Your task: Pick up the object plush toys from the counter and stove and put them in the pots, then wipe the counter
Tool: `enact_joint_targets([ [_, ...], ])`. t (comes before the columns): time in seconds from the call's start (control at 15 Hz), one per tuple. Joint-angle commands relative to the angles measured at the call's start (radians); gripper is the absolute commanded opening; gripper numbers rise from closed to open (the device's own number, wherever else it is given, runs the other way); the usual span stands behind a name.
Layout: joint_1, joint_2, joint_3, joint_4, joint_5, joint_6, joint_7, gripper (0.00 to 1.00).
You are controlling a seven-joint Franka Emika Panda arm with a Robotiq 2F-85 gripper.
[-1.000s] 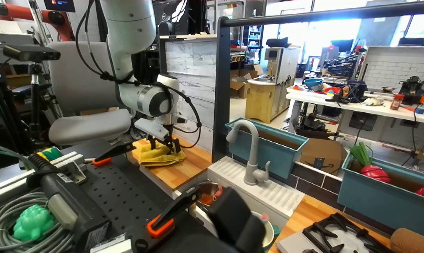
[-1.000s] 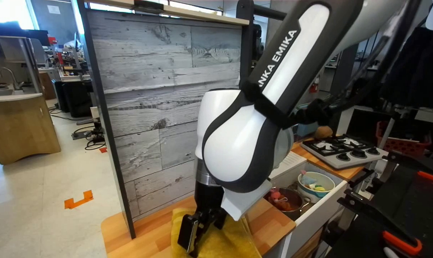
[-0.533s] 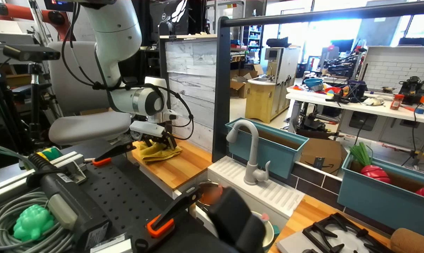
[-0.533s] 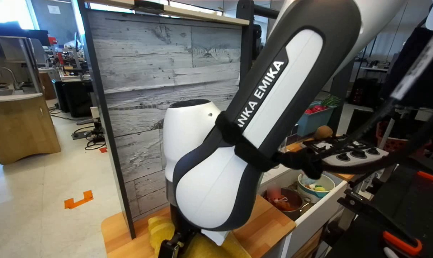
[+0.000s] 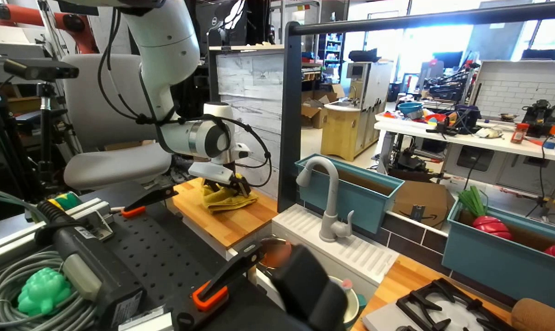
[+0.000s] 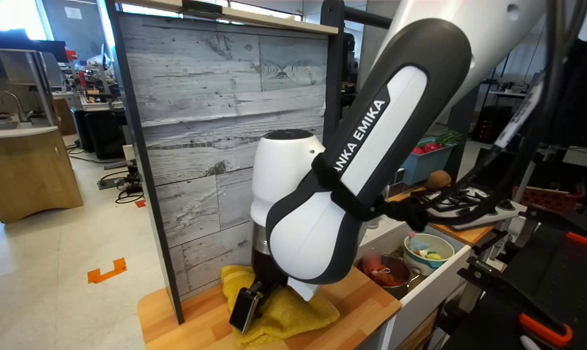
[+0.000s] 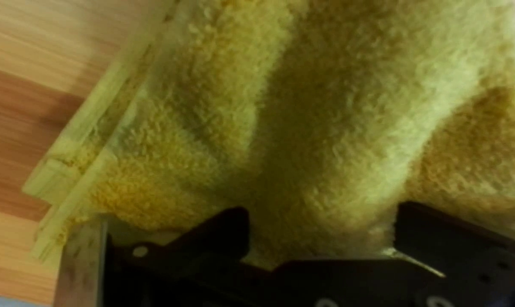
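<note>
A crumpled yellow cloth [image 5: 231,202] lies on the wooden counter [image 5: 233,226], and its folds fill most of the wrist view. My gripper [image 7: 322,232] points down onto it, fingers wide apart, with cloth beneath and between them but not pinched. In an exterior view the gripper's fingers [image 6: 244,311] press at the cloth's near side. Inside the drawer beside the counter stand a metal pot [image 6: 396,291] holding a reddish plush toy [image 6: 382,278] and a white-and-teal pot [image 6: 422,265] with blue and yellow plush toys [image 6: 433,255]. The stove [image 5: 443,317] carries no plush toy that I can see.
A wooden back panel [image 6: 201,146] rises behind the counter. Past the counter come the sink with a grey faucet [image 5: 330,202] and blue-green planters [image 5: 351,202]. Black clamps with orange ends [image 5: 210,294] stick up along the front edge. A brown round object [image 5: 539,315] sits by the stove.
In the view with the faucet, the gripper and cloth first slid left along the counter, then back right past where they began. The jaws stayed wide apart throughout.
</note>
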Motion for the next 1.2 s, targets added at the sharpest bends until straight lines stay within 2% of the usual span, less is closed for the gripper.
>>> enact_joint_targets([
  [0.0,-0.051,0.018,0.017,-0.060,0.001,0.096,-0.019,1.00],
  [0.13,-0.046,0.034,0.051,-0.046,-0.008,0.104,-0.046,1.00],
  [0.4,0.009,0.067,0.097,0.023,-0.018,0.051,-0.086,1.00],
  [0.6,0.023,0.072,0.139,0.035,-0.002,0.020,-0.090,1.00],
  [0.87,-0.012,0.008,0.102,-0.072,0.013,0.028,-0.063,1.00],
  [1.13,-0.105,-0.081,0.080,-0.234,0.041,0.077,-0.030,1.00],
])
